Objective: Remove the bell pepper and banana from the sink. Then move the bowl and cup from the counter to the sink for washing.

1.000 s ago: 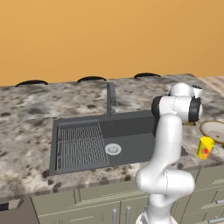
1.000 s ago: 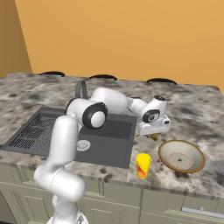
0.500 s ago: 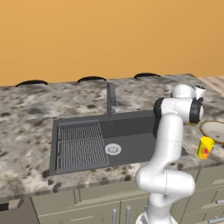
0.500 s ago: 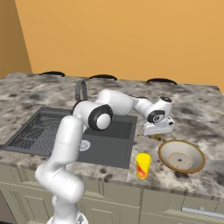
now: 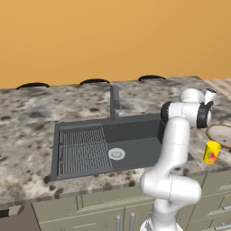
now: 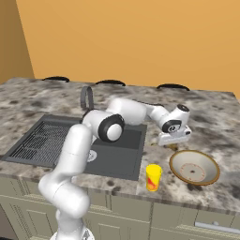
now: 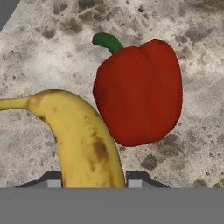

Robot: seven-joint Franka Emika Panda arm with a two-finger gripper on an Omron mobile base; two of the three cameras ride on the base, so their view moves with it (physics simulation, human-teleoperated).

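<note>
Hand view: bell pepper touches banana held over granite counter.

glossy white arm, dark joints

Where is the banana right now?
In the hand view the banana sits between the gripper tips, over the counter, against the red pepper.

My banana, yellow with brown spots, is held between the gripper tips over the speckled counter, touching the glossy red bell pepper. Yellow cup stands upright beside the beige bowl; sink dark grey.
</note>
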